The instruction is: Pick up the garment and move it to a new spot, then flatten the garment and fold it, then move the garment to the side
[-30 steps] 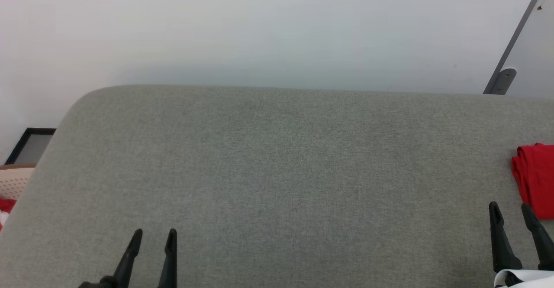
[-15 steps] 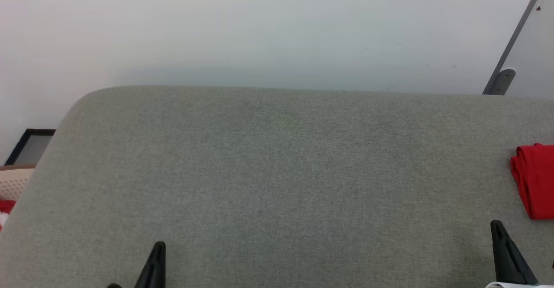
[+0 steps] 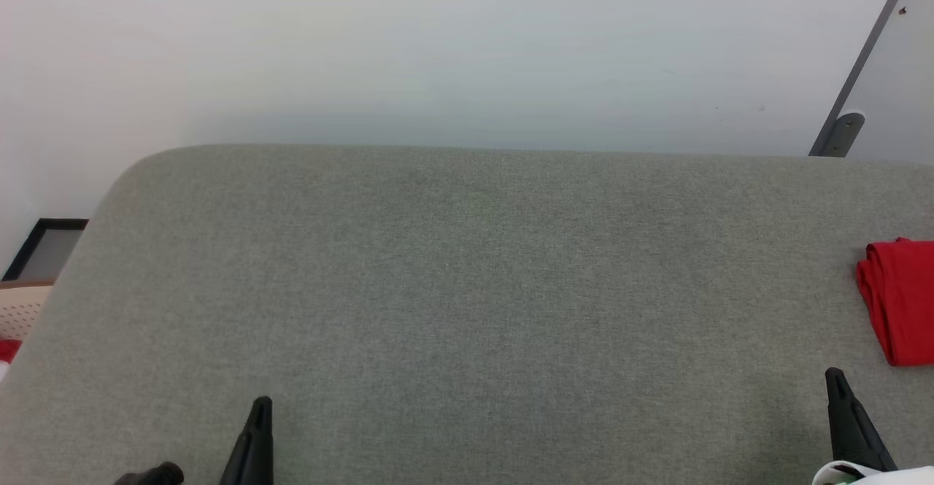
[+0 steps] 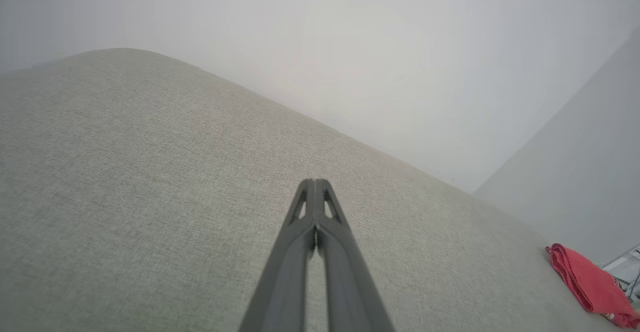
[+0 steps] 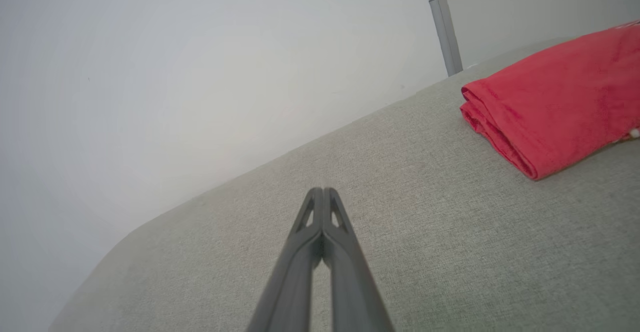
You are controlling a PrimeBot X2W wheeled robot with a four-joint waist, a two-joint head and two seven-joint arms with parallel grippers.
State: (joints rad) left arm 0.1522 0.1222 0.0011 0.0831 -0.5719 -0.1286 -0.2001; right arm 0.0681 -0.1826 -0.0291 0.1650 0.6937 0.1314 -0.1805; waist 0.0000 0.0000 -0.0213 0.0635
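Note:
The garment [image 3: 901, 299] lies folded into a red bundle at the right edge of the grey fabric surface [image 3: 467, 288]; it shows also in the right wrist view [image 5: 555, 102] and the left wrist view [image 4: 590, 284]. My left gripper [image 3: 259, 408] stands at the lower left, shut with nothing in it, its fingers pressed together [image 4: 315, 187]. My right gripper [image 3: 835, 379] is at the lower right, a little in front of the garment and apart from it, likewise shut and empty [image 5: 322, 194].
A beige perforated basket [image 3: 18, 310] with a bit of red cloth [image 3: 7, 350] sits past the surface's left edge, beside a dark framed panel [image 3: 47, 248]. A pale wall rises behind, with a grey slanted post [image 3: 839, 135] at the back right.
Both grippers went from open to shut and drew back toward the bottom edge. The garment stays where it lay.

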